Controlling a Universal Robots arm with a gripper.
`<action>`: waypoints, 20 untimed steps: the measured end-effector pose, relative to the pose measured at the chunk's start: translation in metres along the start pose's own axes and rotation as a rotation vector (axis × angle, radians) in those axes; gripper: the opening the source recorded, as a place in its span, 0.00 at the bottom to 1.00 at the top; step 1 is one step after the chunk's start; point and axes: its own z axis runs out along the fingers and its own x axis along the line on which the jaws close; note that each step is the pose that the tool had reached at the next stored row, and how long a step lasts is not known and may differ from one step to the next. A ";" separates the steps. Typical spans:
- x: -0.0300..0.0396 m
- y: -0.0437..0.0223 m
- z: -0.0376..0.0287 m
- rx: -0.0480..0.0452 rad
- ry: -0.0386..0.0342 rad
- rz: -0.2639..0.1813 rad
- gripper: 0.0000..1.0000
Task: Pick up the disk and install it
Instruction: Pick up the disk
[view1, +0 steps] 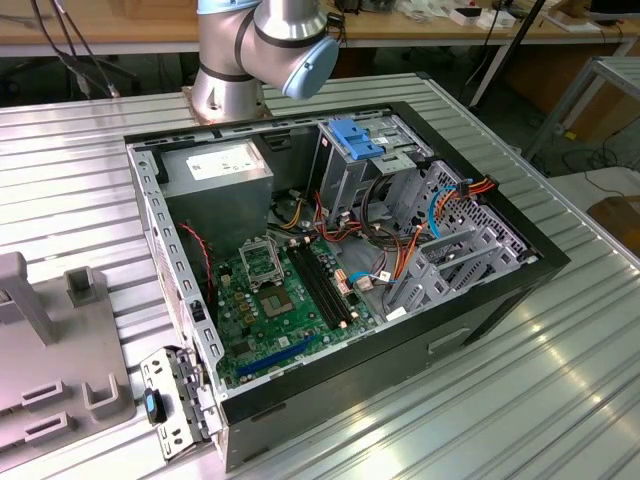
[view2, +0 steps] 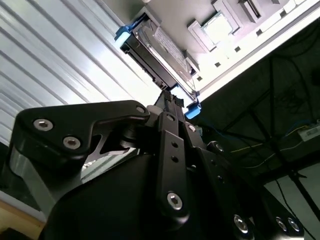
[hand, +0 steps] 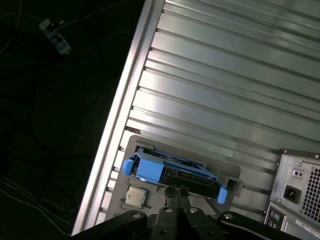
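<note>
Pincer (hand: 175, 192) looks pressed together, pinching nothing. Disk (hand: 172, 173) sits in grey tray (hand: 131, 149) by table (hand: 225, 75) edge, just ahead of me, long axis crosswise to my reach. Contact unclear.

In the first wrist view my hand (hand: 176, 193) covered part of one long edge of the disk (hand: 167, 169), and the picture's border cut the hand off. In the second wrist view its black body hid part of one end of the disk. In the exterior view my arm (view1: 265, 45) and the grey tray (view1: 95, 350) were cropped, as was the computer case (hand: 300, 192) in the first wrist view.
</note>
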 end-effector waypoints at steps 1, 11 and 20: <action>0.0000 0.0000 0.0000 -0.0004 0.0008 -0.017 0.11; 0.0000 0.0000 0.0000 -0.0042 0.0077 -0.172 0.11; 0.0000 0.0000 0.0000 -0.0096 0.0176 -0.395 0.11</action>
